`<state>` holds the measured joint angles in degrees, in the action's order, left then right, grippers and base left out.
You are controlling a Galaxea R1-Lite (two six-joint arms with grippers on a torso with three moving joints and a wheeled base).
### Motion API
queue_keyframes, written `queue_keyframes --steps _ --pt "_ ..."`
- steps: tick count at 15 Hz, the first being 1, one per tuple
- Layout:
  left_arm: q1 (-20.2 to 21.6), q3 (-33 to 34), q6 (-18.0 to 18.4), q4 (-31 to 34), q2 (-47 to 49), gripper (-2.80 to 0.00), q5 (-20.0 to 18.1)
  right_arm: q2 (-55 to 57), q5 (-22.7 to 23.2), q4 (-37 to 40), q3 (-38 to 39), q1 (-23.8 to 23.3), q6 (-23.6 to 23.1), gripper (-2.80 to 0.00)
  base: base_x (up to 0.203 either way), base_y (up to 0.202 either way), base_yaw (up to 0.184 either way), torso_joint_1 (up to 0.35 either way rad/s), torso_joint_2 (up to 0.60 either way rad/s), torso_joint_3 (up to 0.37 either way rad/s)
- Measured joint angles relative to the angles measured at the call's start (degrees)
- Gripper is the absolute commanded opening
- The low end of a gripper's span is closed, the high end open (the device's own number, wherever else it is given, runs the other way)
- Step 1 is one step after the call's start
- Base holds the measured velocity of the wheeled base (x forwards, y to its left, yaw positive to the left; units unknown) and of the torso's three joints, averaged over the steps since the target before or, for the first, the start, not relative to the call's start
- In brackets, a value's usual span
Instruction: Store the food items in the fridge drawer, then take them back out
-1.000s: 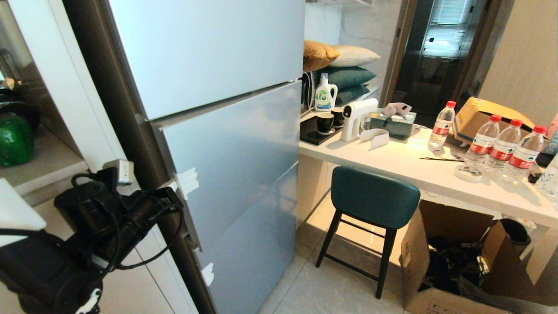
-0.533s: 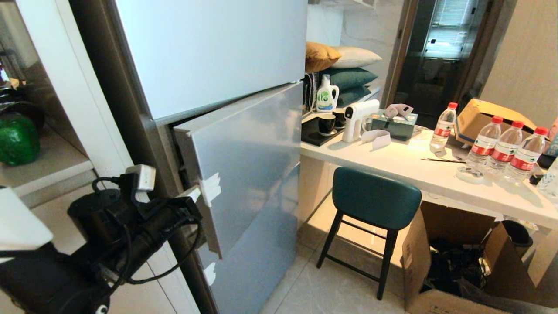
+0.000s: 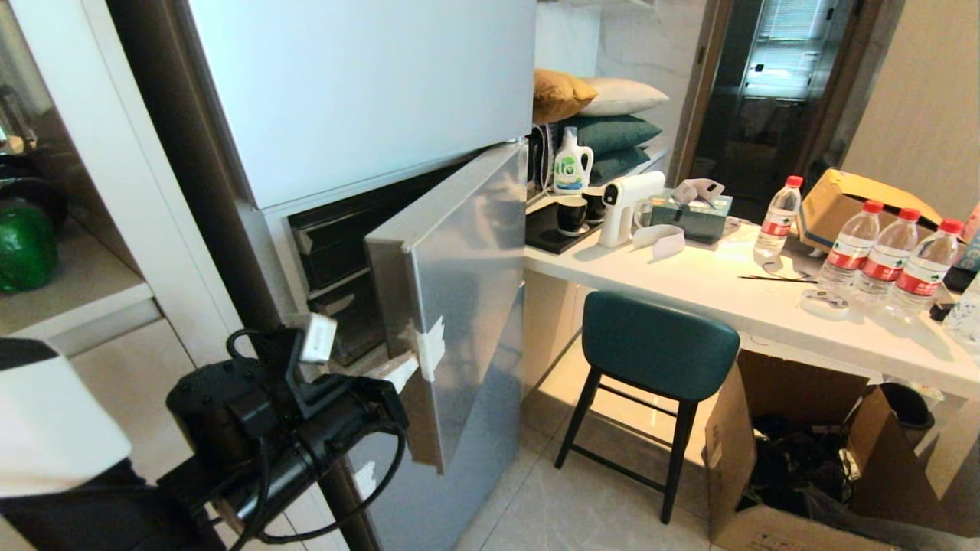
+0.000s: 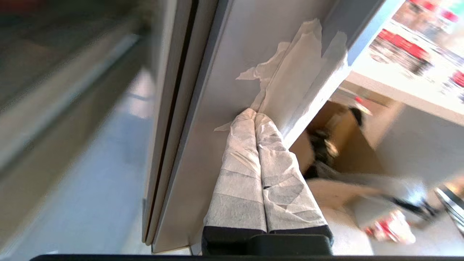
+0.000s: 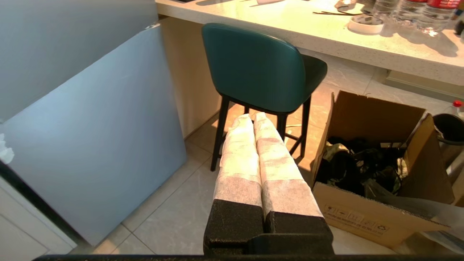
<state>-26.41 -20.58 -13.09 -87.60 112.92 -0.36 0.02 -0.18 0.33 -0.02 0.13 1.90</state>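
The fridge's middle door (image 3: 467,291) stands partly swung out, with dark compartments (image 3: 341,252) showing behind it. I can make out the fridge drawer among them. My left gripper (image 3: 402,370) is shut, its taped fingertips (image 4: 255,115) touching the door's edge beside a white tape tab (image 4: 297,72). Nothing is between the fingers. A glossy green bell pepper (image 3: 24,246) sits on a shelf at the far left. The potato is out of view. My right gripper (image 5: 253,117) is shut and empty, hanging above the floor tiles near the stool.
A teal stool (image 3: 654,344) stands right of the fridge under a white counter (image 3: 735,295) that carries water bottles (image 3: 880,252), a white spray gun (image 3: 624,203) and cups. An open cardboard box (image 3: 773,459) sits on the floor at the right.
The middle fridge door has swung from shut to well open. My left gripper moved rightward and nearer along with the door's edge. The right arm has not moved.
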Motion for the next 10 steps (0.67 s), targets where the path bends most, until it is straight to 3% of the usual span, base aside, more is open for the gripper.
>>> queue_keyframes --steps 10 --pt "-11.79 -1.38 0.06 0.58 1.02 -2.8 2.84 0.0 0.0 0.0 0.0 0.02 0.02 -2.8 0.0 0.0 0.0 0.0 0.0 0.0"
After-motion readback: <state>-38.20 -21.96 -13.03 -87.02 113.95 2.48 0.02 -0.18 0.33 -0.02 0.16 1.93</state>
